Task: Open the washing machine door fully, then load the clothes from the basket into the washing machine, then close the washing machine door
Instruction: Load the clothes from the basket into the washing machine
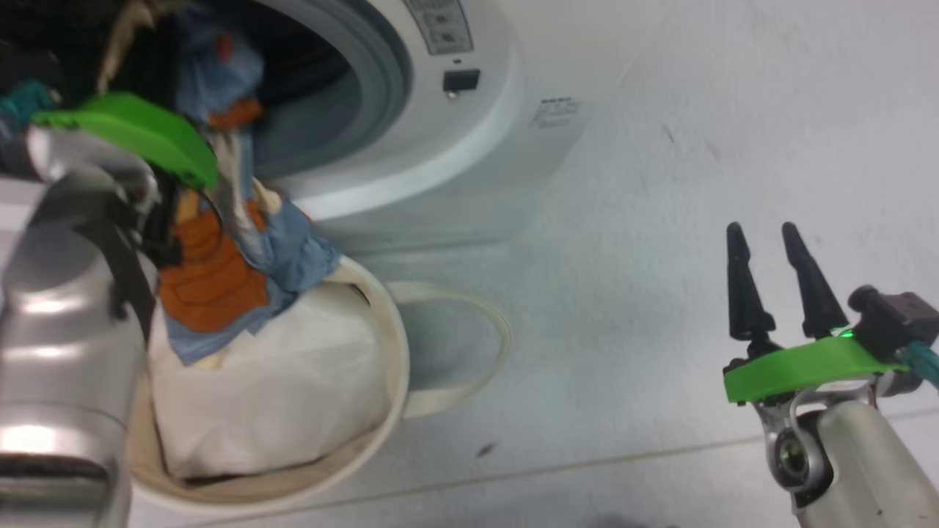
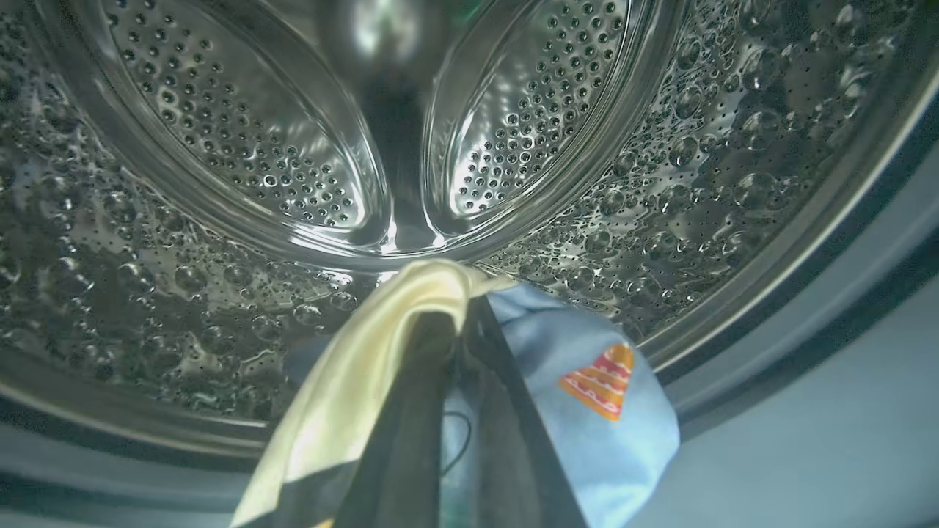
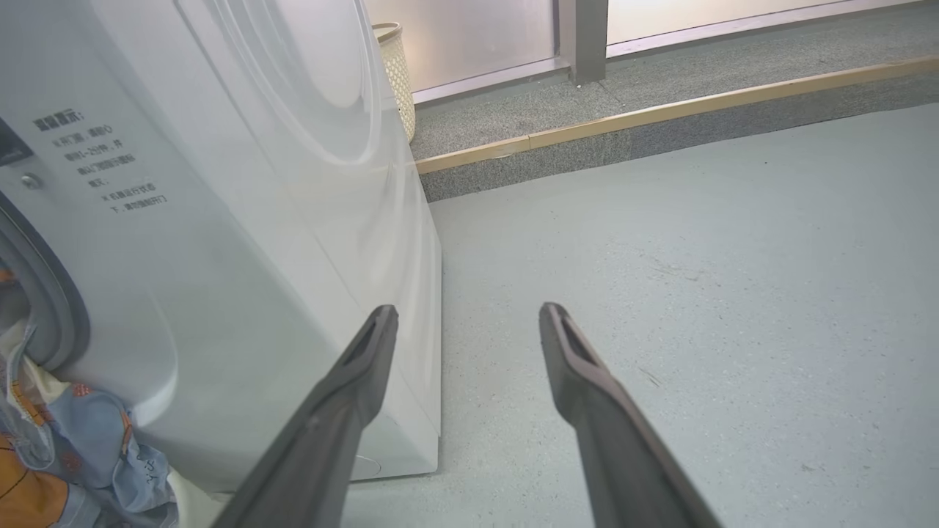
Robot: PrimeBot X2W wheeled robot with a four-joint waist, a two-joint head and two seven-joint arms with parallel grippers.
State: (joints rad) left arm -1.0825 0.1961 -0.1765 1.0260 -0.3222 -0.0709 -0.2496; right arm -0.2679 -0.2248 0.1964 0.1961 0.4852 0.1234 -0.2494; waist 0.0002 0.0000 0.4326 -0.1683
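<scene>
Pale grey floor (image 1: 660, 330) runs under everything. At left, the left claw (image 2: 458, 315) is pinched on the clothes (image 1: 213, 286), its 2 tips wrapped in cloth at the mouth of the drum (image 2: 220, 132). The cloth trails down into the basket (image 1: 392, 345), over white padding (image 1: 293, 381). The forearm (image 1: 66, 330) hides the basket's left side. The washer (image 1: 469, 147) stands behind. Far right, the right claw (image 1: 763, 229) hangs spread, holding nothing.

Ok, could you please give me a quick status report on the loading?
Left pincer shut on the clothes, at the drum mouth. Right pincer open, idle. Clothes trail down to the basket. Nothing blocking the drum.
</scene>
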